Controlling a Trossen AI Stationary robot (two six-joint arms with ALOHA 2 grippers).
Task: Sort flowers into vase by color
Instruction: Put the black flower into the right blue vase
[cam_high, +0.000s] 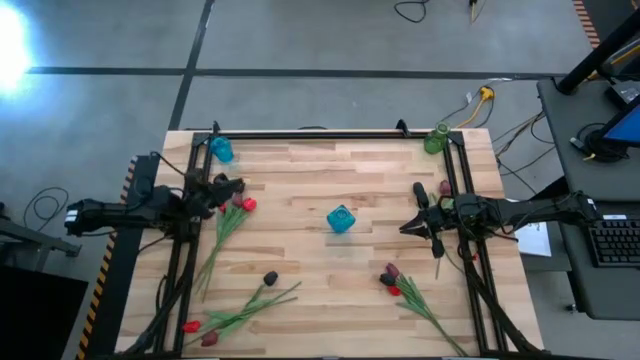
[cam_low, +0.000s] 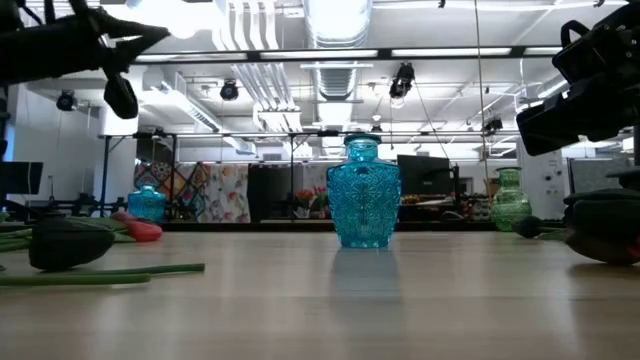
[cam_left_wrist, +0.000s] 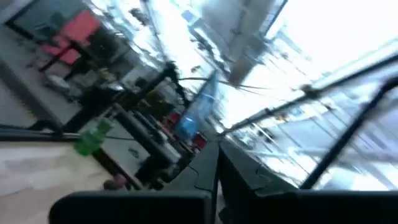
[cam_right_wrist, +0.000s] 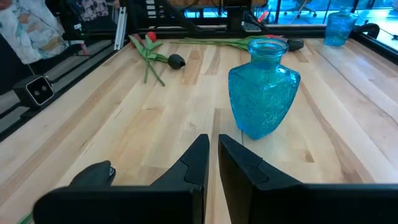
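A blue glass vase (cam_high: 340, 219) stands upright at the table's middle, and shows close ahead in the right wrist view (cam_right_wrist: 264, 87). Tulips lie flat in loose groups. Red ones (cam_high: 243, 205) are by the left arm. A black head (cam_high: 270, 278) and red heads (cam_high: 191, 326) lie near the front left. Dark and red heads (cam_high: 390, 279) lie at the front right. My left gripper (cam_high: 232, 186) is shut and raised at the table's left side, holding nothing. My right gripper (cam_right_wrist: 212, 155) is shut at the right side and points toward the middle vase, with nothing between its fingers.
A second blue vase (cam_high: 221, 150) stands at the far left corner and a green vase (cam_high: 435, 140) at the far right corner. Black frame rails (cam_high: 196, 250) run along both side edges. Bare wood lies around the middle vase.
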